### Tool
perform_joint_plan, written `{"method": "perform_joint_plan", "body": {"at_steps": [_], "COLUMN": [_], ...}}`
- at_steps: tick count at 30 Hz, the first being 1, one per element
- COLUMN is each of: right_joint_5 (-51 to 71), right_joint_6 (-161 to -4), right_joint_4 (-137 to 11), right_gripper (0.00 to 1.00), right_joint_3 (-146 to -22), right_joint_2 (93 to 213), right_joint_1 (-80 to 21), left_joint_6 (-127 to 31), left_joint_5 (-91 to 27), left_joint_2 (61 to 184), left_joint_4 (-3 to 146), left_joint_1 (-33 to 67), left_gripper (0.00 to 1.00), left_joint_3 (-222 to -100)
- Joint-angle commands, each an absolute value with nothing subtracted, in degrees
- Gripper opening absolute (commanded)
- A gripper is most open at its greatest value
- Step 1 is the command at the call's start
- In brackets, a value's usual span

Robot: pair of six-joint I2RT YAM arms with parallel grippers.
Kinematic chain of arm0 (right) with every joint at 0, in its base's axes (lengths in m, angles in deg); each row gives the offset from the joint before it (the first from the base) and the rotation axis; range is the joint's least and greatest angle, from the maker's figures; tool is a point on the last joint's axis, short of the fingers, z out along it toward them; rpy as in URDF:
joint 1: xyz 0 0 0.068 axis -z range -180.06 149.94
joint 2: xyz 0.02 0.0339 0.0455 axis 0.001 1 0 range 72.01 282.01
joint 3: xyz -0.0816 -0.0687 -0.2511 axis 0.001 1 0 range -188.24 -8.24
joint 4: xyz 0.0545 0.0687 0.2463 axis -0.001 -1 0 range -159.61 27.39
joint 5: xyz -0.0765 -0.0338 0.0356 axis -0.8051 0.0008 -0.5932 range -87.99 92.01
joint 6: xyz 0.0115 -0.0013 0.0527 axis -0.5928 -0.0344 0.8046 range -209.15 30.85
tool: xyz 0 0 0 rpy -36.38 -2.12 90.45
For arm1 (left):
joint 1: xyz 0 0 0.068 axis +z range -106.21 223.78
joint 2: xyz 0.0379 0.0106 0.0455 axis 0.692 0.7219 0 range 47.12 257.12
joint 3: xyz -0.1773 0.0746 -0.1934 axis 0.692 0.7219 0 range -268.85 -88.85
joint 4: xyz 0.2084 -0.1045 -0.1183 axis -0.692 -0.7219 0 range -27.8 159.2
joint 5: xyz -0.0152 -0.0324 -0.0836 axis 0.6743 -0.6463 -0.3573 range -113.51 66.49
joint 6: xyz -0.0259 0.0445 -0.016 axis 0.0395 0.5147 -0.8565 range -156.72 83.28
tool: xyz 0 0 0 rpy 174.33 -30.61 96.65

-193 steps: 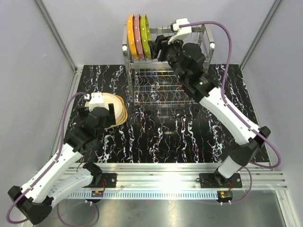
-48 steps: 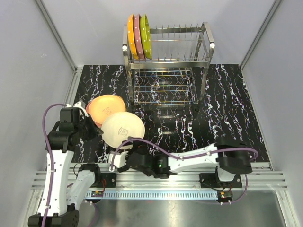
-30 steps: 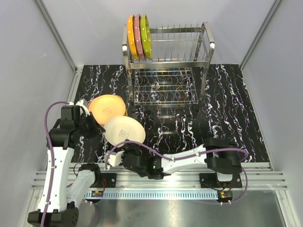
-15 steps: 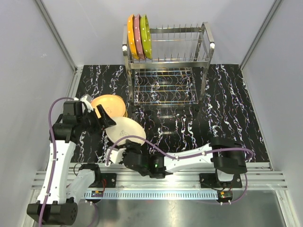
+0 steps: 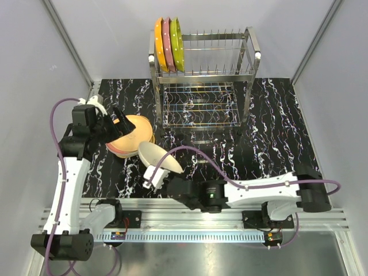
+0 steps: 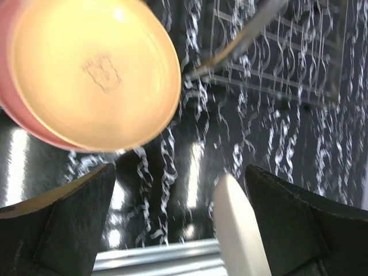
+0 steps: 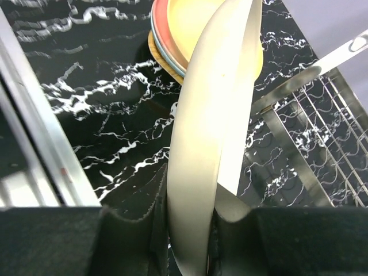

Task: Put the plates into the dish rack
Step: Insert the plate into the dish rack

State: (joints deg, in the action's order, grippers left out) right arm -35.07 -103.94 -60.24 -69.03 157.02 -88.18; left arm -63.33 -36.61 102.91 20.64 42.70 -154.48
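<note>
Cream plate (image 7: 214, 109), nearest the arm bases, is pinched at its rim between the right gripper (image 7: 190, 233) fingers. It is tilted steeply, so the wrist view sees it almost edge-on. It stands over the black, white-veined table (image 5: 270, 138), just beside the near right edge of the stack (image 5: 135, 133).

The stack lies flat on the left of the table. Its top plate (image 6: 92, 69) is pale orange with a small mark at its middle, and a pink rim shows under it. In the right wrist view, blue and tan rims show lower down.

The left gripper (image 6: 178, 169) hangs above the stack's left side with its jaws spread wide, holding nothing.

Farther back, at the table's rear middle, stands the steel rack (image 5: 248, 54). Three plates stand on edge at the left end of its upper prongs: orange plate (image 5: 159, 43), pink plate (image 5: 167, 41) and green plate (image 5: 177, 43), side by side. The other prongs to the right and the lower grid shelf (image 5: 198, 106) hold no plates.
</note>
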Motion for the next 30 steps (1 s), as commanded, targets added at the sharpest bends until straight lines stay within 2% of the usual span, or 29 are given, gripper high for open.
{"method": "perform_joint_plan", "body": {"at_steps": [1,4,9,13,19,30], "right_joint_5": [-34.6,-34.1,-25.6,-30.1,-30.6,-16.6], "right_joint_6": [-97.1,-94.6,-90.1,-91.3,-96.3,-93.7], "right_joint_4": [-64.8,-68.2,-71.9,-73.7,-74.9,-73.1], "right_gripper": [0.00,0.00,0.01,0.00,0.00,0.00], "right_joint_3": [-71.2,-72.8,-73.7,-77.6,-88.6,-111.8], "right_joint_2": [149.3,144.3,135.4,132.3,133.7,149.0], "right_joint_1": [-87.7,-85.8,-75.5,-72.3,-67.2,-49.9], "left_joint_6": [-61.9,-60.5,-58.6,-58.0,-57.7,-58.1], "left_joint_5": [-27.4,-24.8,-17.5,-15.2,-16.2,-15.8], "left_joint_2": [101.3,100.4,98.5,95.8,97.6,94.5], "left_joint_4": [27.6,30.4,32.4,35.9,36.4,36.9], "left_joint_1": [42.6,42.6,41.0,40.3,40.3,40.3], "left_gripper": [0.99,0.99,0.99,0.99,0.99,0.99], "left_joint_3": [-155.1,-152.5,-148.4,-142.0,-141.1,-139.2]}}
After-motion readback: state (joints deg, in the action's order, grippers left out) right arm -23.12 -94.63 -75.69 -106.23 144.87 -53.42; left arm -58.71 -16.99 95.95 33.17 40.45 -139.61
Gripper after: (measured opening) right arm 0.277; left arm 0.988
